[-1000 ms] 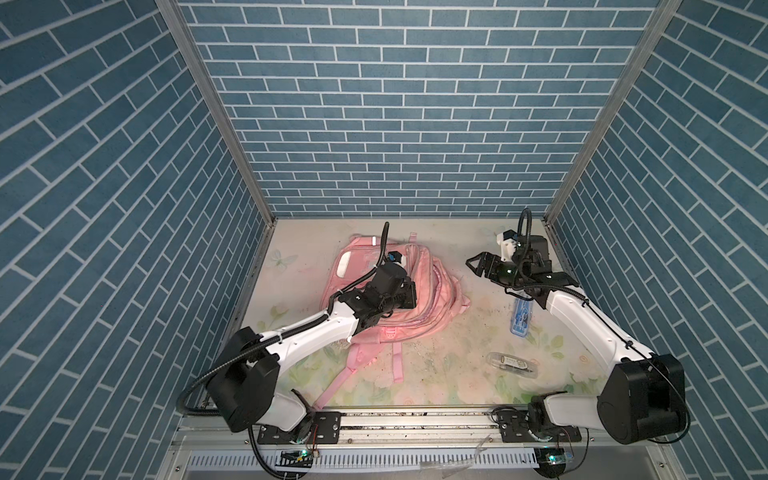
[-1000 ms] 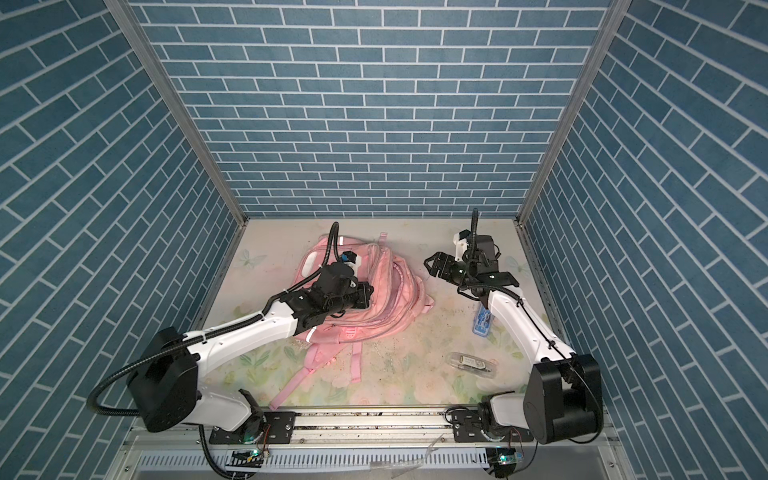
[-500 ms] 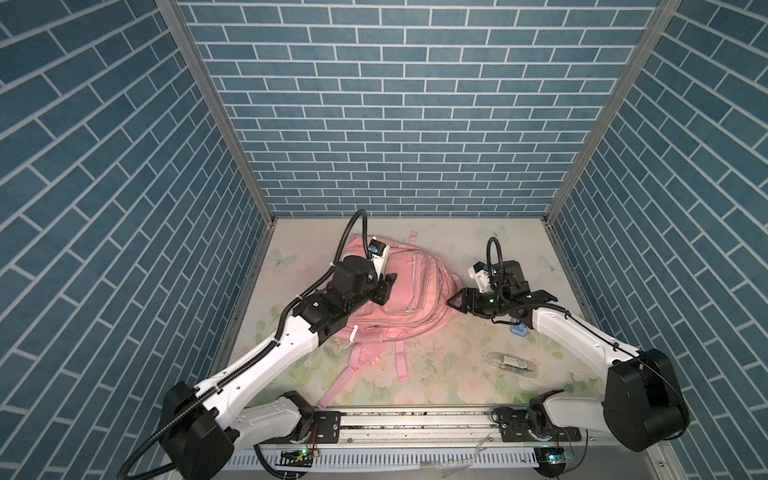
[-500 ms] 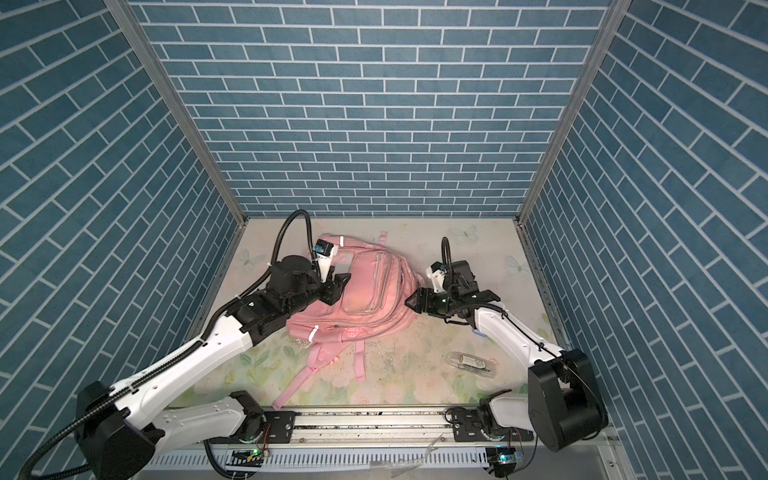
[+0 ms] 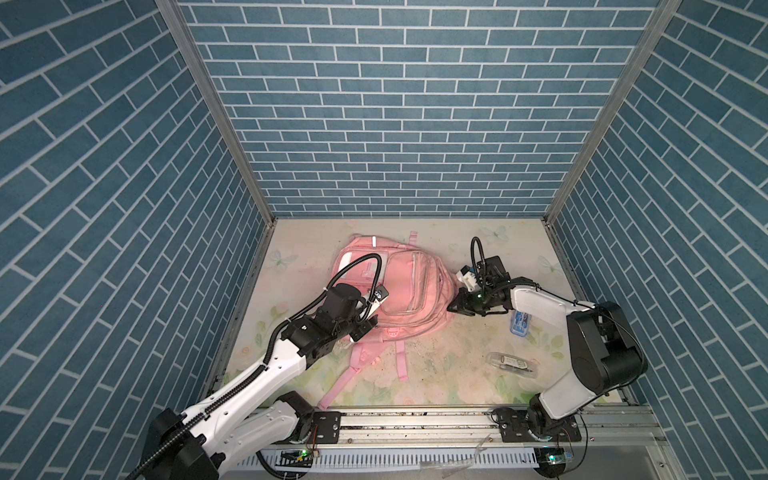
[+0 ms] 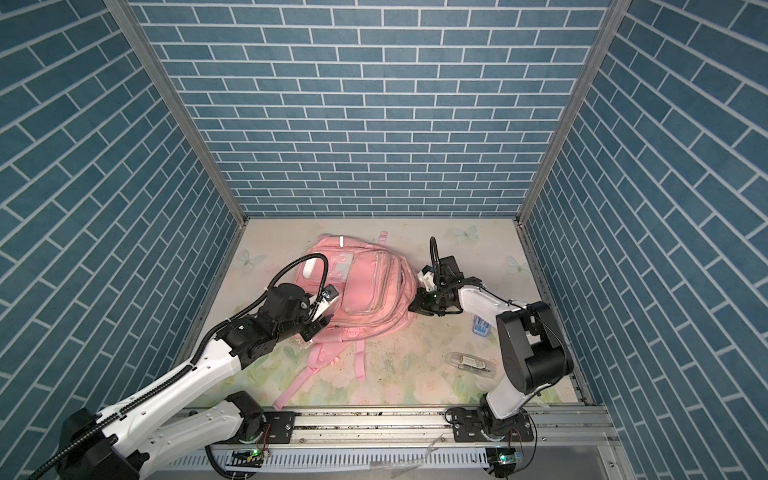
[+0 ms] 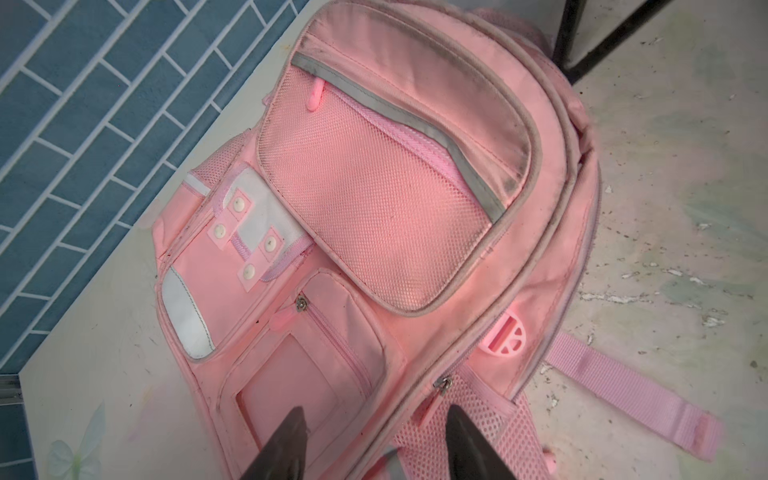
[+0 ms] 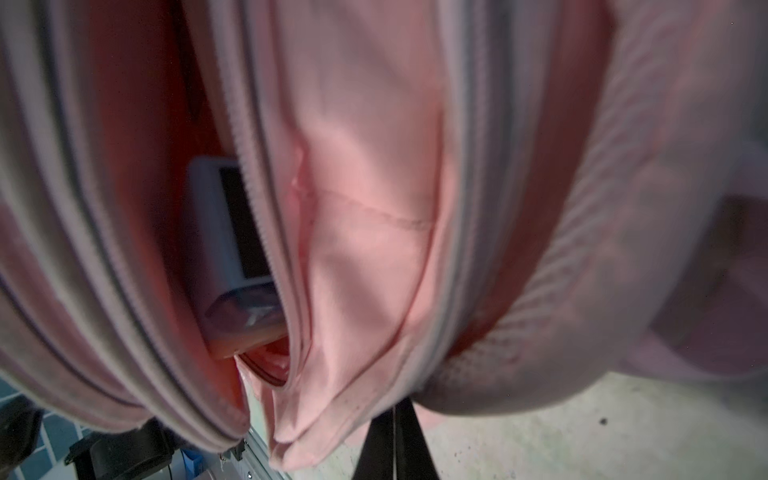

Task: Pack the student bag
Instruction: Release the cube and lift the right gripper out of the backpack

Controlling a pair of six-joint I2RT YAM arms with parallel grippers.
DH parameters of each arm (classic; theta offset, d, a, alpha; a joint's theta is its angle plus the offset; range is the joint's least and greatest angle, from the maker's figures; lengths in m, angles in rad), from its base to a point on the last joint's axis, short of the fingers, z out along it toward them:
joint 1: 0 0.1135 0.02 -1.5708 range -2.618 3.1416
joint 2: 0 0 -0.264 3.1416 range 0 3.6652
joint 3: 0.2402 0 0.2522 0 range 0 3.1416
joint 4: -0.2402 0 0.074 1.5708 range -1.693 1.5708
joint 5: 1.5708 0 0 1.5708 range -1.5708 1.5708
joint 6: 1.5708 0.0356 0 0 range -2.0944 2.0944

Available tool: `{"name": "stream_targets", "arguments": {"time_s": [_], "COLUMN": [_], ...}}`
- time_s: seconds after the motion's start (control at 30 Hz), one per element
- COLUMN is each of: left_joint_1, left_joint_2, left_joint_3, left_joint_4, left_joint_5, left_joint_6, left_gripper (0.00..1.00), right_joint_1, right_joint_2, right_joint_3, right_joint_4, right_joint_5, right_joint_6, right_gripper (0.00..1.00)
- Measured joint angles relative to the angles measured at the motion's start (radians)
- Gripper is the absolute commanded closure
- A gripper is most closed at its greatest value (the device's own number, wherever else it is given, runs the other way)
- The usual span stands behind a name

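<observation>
Pink fabric, soft and a little grubby, forms the student bag, which lies front up on the flower-printed table top. In both top views its flat woven straps trail out from its lower end.

The left wrist view shows the bag's front in detail:
- a rounded mesh pocket edged with grey piping and crossed by a grey reflective strip
- a rectangular clear window pocket below it
- white patches set with round snap studs

The left gripper hangs over the bag's lower corner. Its dark tapered fingers stand apart, with nothing held between them.

The right gripper sits at the bag's opposite, rounded end. In the right wrist view its fingers are pressed together, with their tips against the bag's folded edge. Whether any cloth is caught there cannot be told.

That view also looks into an unzipped compartment, where a pale grey box with a dark panel lies inside.

Beyond the right gripper, apart from the bag, rest a small blue and white case and a clear plastic tube with rounded ends.
</observation>
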Motion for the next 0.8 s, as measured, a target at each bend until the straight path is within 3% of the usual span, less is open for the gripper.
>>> {"name": "stream_targets", "arguments": {"time_s": [0.23,0.4,0.47,0.57,0.8], "left_joint_1": [0.0,0.0,0.0,0.0,0.009], "left_joint_2": [0.002,0.024,0.039,0.066,0.082], "left_joint_3": [-0.039,-0.043,-0.046,-0.052,-0.065], "left_joint_4": [0.01,0.06,0.076,0.091,0.106], "left_joint_5": [0.044,0.084,0.085,0.07,0.017], "left_joint_6": [0.01,0.008,0.012,0.024,0.042], "left_gripper": [0.45,0.45,0.45,0.45,0.42], "right_joint_1": [-0.129,-0.156,-0.157,-0.155,-0.107], "right_joint_2": [0.153,0.279,0.291,0.277,0.07], "right_joint_3": [0.209,0.373,0.401,0.406,0.174], "right_joint_4": [-0.031,-0.09,-0.109,-0.121,-0.078], "right_joint_5": [-0.002,-0.004,-0.004,-0.004,0.011], "right_joint_6": [-0.103,-0.163,-0.173,-0.176,-0.092], "right_gripper": [0.97,0.96,0.88,0.62,0.36]}}
